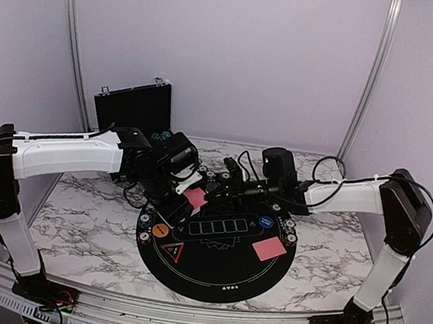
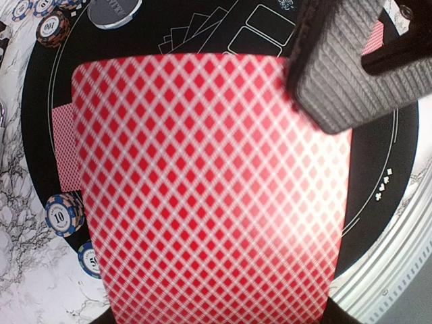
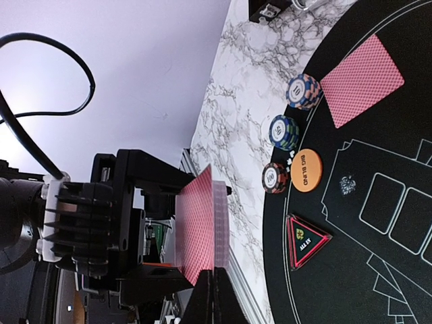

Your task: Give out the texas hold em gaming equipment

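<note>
black case (image 1: 133,107), marble table (image 1: 79,217), black mat (image 1: 220,275)

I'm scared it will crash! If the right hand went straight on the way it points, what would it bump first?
The pack of red cards that the left hand holds up. The shut right hand has its tips at the pack's edge, perhaps touching, though depth is hard to judge.

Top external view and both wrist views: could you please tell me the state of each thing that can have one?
Left gripper: shut on the deck of cards, held on edge.
Right gripper: shut on the top card, at its edge.
Dealt card: face down, flat on the black mat.
Big blind button: flat, lettering up.
Chip stacks: upright at the mat's rim.
Black hard case: standing upright at the back.
</note>
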Tool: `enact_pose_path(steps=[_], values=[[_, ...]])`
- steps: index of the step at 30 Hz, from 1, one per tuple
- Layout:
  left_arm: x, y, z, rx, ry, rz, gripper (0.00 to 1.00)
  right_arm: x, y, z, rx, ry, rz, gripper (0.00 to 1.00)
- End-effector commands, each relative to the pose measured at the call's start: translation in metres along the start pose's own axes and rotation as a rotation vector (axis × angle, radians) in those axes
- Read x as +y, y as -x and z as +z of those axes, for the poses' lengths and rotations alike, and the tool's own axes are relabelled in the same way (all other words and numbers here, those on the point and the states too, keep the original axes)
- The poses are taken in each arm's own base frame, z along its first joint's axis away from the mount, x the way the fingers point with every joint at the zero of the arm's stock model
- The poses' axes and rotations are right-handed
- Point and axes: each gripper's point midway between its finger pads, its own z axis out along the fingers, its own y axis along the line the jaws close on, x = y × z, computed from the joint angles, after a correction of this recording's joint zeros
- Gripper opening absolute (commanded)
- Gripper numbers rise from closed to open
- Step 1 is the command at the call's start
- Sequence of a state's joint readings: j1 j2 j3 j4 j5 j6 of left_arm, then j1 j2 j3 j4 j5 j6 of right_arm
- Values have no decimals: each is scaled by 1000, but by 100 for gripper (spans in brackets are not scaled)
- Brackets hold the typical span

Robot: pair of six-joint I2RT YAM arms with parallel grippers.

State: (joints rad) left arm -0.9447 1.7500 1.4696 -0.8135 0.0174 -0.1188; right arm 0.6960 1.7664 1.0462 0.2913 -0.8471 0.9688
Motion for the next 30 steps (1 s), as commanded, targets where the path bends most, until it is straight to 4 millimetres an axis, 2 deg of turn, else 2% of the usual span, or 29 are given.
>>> enact_pose_path(steps=[1, 12, 23, 30], values=[[-2, 5, -13, -42, -3, 11, 50, 13, 9, -13, -44, 16, -33, 0], [-1, 5, -14, -45, 1, 9, 50, 23, 13, -30, -72, 46, -33, 0], [-1, 4, -13, -41, 2, 9, 50, 23, 12, -50, -107, 45, -26, 0], [-1, 4, -11, -38, 2, 8, 50, 18, 13, -71, -149, 37, -16, 0]])
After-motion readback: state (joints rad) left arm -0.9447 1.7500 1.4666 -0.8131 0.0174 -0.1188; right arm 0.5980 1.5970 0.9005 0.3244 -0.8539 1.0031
